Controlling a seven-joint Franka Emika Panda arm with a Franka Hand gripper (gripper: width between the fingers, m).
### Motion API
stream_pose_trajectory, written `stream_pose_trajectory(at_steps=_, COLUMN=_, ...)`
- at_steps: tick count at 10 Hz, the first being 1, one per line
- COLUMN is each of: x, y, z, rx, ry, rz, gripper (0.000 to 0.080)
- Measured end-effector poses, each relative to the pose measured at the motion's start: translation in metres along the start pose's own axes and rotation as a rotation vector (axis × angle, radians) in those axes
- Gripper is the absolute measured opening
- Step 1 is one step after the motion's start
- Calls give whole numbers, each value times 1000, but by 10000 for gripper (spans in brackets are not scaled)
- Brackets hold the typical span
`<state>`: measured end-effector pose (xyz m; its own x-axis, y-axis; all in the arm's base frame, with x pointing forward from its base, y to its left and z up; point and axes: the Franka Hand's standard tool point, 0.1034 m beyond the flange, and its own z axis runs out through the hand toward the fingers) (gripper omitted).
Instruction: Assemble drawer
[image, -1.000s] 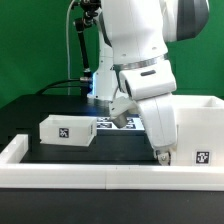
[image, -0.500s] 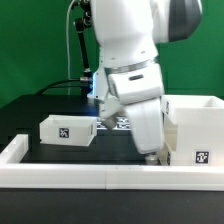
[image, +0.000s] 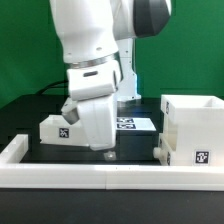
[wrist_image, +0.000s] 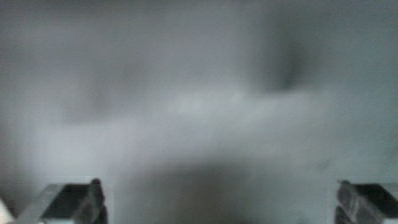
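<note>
My wrist view is grey blur; pincer (wrist_image: 217, 202) gapes wide, empty. Exterior view, centre-left: white arm (image: 92, 60) half-hides small white tagged plastic tray (image: 52, 128).

Counts:
- 1 white robot arm (image: 95, 60).
- 1 gripper (image: 108, 152), with 2 metal fingers (wrist_image: 75, 203) in the wrist view.
- 1 tall white boxy plastic housing (image: 195, 125), on the exterior view's right.
- 1 small shallow white tray (image: 52, 128), on the exterior view's left, partly hidden.
- 2 clear black-and-white square tags (image: 201, 156), one on each of those.
- 1 flat white marker board (image: 135, 123), far side; its tags are too blurred to count.
- 1 low white border wall (image: 60, 176), near side.
</note>
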<state>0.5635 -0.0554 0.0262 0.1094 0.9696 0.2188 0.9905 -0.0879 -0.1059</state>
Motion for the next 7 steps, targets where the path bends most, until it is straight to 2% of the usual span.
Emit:
stream_pose_trajectory(at_steps=5, x=-32, y=-52, z=-40, rx=-49, ry=-51, rz=139, gripper=648)
stream_pose_trajectory(at_steps=7, x=-38, y=-68, z=-37, rx=-32, ry=-51, rz=163, gripper=648)
